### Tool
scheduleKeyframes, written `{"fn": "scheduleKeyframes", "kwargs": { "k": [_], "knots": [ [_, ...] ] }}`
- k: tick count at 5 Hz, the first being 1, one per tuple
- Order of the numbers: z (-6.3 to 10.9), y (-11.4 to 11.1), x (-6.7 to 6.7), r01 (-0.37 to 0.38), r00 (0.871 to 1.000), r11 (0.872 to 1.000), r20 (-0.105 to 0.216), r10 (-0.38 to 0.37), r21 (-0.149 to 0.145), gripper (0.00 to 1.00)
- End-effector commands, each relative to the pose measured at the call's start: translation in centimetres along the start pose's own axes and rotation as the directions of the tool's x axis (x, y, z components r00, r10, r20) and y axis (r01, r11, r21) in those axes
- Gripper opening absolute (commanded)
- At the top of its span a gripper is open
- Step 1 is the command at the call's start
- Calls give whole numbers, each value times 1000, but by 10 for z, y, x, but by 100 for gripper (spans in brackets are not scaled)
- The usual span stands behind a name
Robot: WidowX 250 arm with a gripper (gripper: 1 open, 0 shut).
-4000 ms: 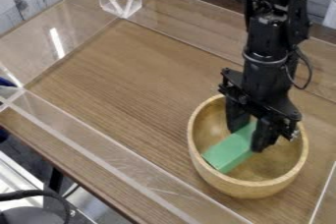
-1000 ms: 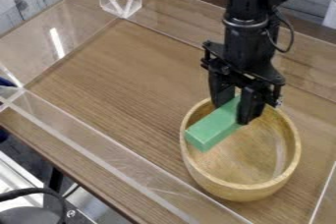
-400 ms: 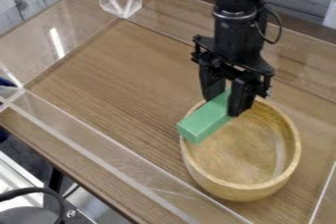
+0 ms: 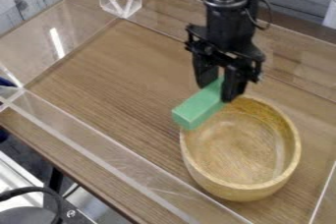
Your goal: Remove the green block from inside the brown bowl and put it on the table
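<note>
At the far left, a low clear acrylic wall (image 4: 79,110) ran along the near-left edge of the tabletop (image 4: 118,66). A small clear V-shaped acrylic piece (image 4: 121,0) stood near the far corner, well apart from the other items.

Toward the middle of the view, the green block (image 4: 198,107) was held clear of the brown wood-grain surface, tilted, with its lower end toward the near left and its upper end between the fingers (image 4: 225,92). The block sat outside the bowl, over the tabletop just beside the bowl's far-left rim. Whether its lower end touched the tabletop could not be determined.

The black gripper (image 4: 225,90) pointed straight down, with the arm rising out of the top of the view. The fingers were clenched on the upper end of the green block, one on each side of it.

To the right and nearer the camera, the brown bowl (image 4: 269,174) rested upright on the tabletop. Its interior showed bare wood grain. The gripper stood above the bowl's far-left rim, not touching it.
</note>
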State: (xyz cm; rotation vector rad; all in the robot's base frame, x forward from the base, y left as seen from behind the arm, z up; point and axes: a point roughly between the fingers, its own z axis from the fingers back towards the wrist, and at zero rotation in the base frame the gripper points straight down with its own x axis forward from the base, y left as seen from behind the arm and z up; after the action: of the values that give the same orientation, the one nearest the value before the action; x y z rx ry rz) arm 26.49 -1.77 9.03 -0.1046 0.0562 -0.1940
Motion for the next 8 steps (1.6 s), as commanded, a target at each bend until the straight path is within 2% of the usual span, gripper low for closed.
{"fn": "scheduleKeyframes", "kwargs": {
  "k": [1,2,5,8],
  "knots": [
    [5,21,13,-10,999,1000,47,9,17,0],
    [-5,33,13,-17,999,1000,37,16,22,0],
    [-24,32,25,-3,1000,1000,26,2,17,0],
    [-33,36,28,-2,1000,1000,18,2,14,0]
  ]
}}
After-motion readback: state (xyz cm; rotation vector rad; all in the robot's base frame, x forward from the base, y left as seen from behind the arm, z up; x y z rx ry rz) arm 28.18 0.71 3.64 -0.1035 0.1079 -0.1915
